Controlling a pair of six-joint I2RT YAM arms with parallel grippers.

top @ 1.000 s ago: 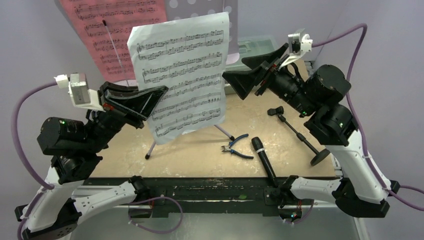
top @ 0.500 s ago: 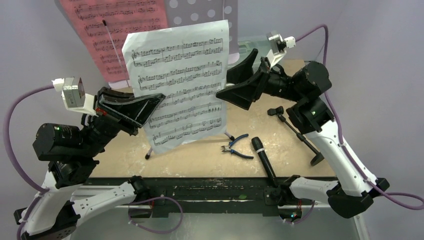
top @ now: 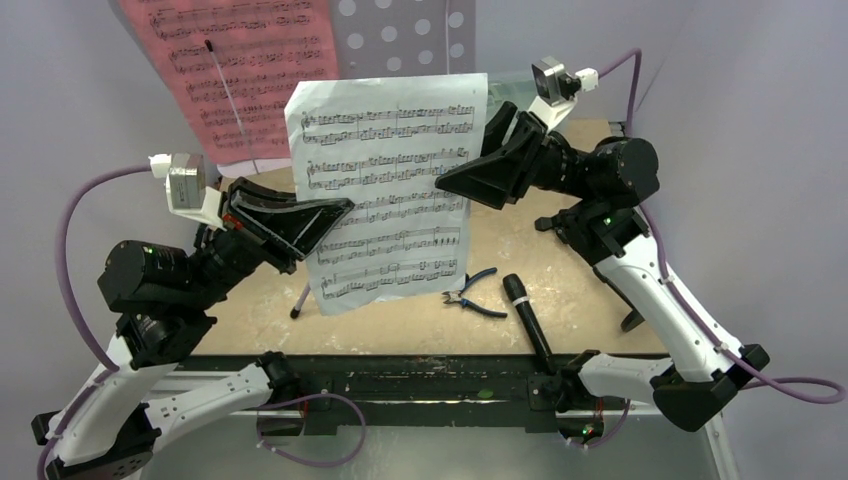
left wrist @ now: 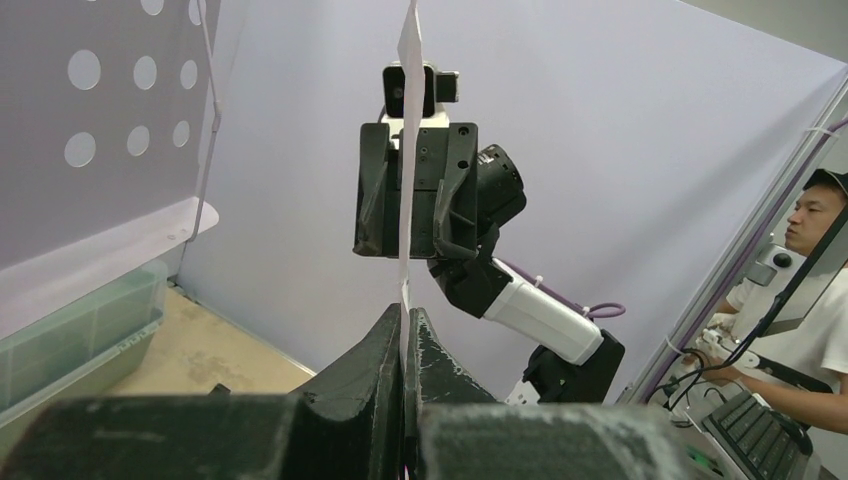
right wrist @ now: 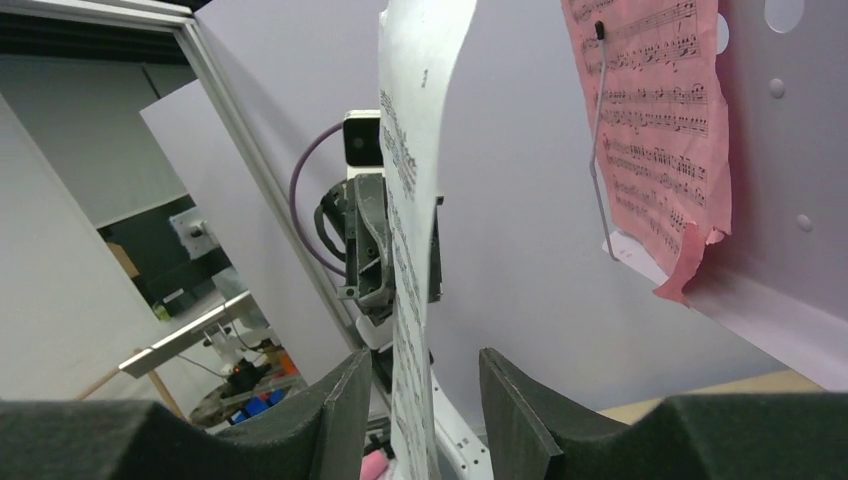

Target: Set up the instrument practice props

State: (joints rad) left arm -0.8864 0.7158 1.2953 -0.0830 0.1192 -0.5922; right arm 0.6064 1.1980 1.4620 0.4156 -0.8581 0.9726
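The white sheet [top: 390,190] of music hangs upright in the air over the table. My left gripper [top: 340,210] is shut on its left edge; in the left wrist view the paper [left wrist: 408,150] rises edge-on from the closed fingertips [left wrist: 405,320]. My right gripper [top: 450,185] straddles the right edge, and its jaws [right wrist: 425,385] stand apart with the sheet [right wrist: 415,150] between them, nearer the left finger. The pink sheet [top: 235,70] rests on the lilac perforated music stand [top: 400,35] behind. The black microphone [top: 527,320] lies at the front. The round-based stand [top: 633,320] lies partly hidden under the right arm.
Blue-handled pliers [top: 470,293] lie left of the microphone. The translucent green toolbox [left wrist: 70,330] sits at the back, below the music stand's shelf. One tripod leg [top: 298,305] of the music stand reaches toward the front left. Lilac walls close the back and sides.
The left arm carried the white sheet rightward and squared it up. The right gripper swung left onto the sheet's right edge and its jaws narrowed around it.
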